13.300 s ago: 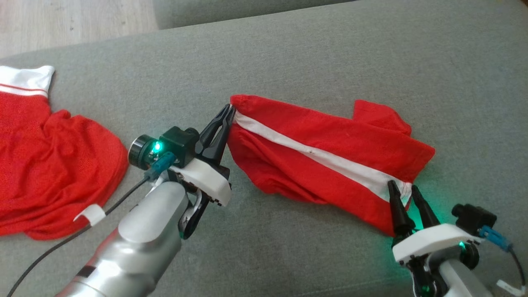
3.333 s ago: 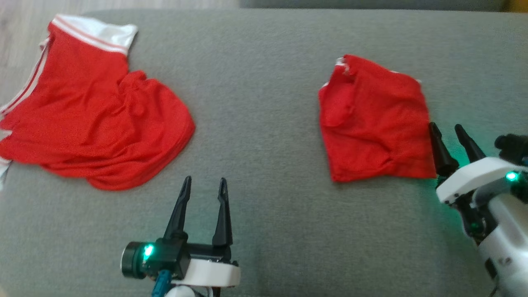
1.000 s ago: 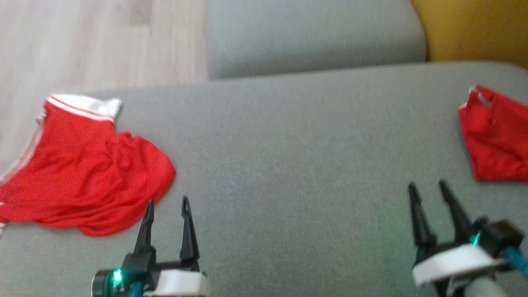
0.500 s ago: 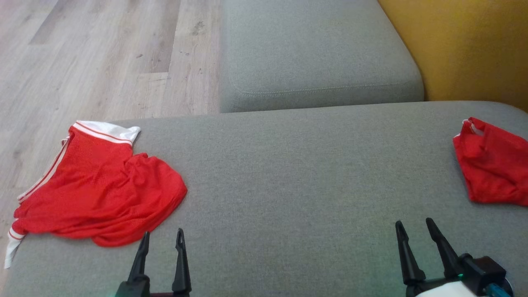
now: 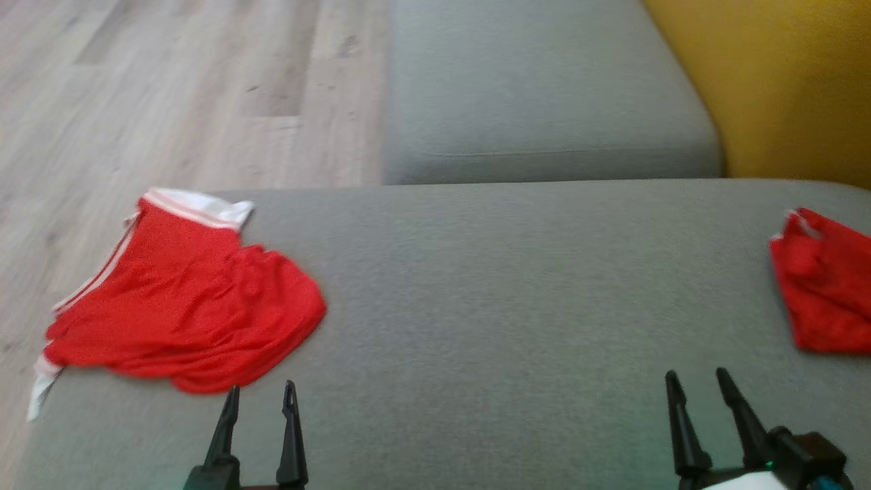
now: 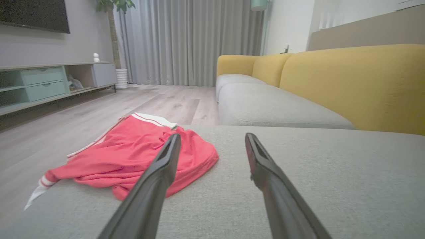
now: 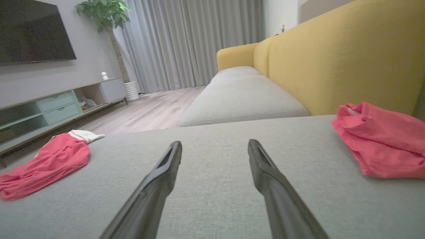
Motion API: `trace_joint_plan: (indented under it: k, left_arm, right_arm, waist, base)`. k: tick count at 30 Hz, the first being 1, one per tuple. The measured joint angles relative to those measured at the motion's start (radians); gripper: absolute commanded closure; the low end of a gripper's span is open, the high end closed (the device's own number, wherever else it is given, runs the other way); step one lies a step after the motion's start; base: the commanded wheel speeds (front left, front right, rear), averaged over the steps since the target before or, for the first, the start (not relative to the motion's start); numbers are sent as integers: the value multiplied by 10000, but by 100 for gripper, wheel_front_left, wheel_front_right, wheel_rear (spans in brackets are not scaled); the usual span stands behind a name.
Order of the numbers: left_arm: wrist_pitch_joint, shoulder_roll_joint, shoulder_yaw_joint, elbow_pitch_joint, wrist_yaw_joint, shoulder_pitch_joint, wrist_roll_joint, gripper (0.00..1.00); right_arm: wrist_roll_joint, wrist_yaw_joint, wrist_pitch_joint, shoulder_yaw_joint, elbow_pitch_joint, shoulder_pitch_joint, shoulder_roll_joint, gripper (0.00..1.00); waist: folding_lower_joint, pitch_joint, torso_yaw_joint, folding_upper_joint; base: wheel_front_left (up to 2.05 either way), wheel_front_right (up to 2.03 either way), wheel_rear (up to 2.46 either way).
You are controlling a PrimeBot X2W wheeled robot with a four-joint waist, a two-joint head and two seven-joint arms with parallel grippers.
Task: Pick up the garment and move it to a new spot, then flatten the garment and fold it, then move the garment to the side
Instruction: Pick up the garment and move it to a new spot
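Head view: whole pic soft w/ motion blur; weave & seams unreadable.
Folded garment [image 5: 827, 292]: at 3 o'clock in head view, right part cut by pic edge; same cut at 3 o'clock in right wrist view; inner layers hidden.
Loose shorts [image 5: 184, 306]: at 9 o'clock, underside hidden; in left wrist view a gripper finger [image 6: 156, 179] covers part of the near hem.
Left gripper [image 5: 263, 385]: 7 o'clock, body cut by bottom edge.
Right gripper [image 5: 695, 372]: 5 o'clock, wrist cut by bottom edge.
TV [image 6: 33, 15]: 10 o'clock in left wrist view, cut by top & left edges.
Plant [image 6: 116, 5]: 11 o'clock, top cut off.
White thing [image 6: 96, 57] on cabinet [image 6: 43, 83]: too small to tell.
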Motion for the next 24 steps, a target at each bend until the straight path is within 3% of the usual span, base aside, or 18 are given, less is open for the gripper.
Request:
trace_joint_plan:
  k: [17, 24]
  left_arm:
    - [0, 23, 1388, -430, 0, -31, 439, 0]
    - [0, 295, 1634, -671, -167, -1620, 972, 0]
  right_arm:
    - [105, 0, 0, 138, -44, 56, 157, 0]
    - [105, 0, 0, 132, -395, -294, -773, 0]
  waist:
    - [0, 693, 3273, 0]
    - [1, 1783, 3878, 0]
  base:
    - [0, 0, 0]
    - [0, 0, 0]
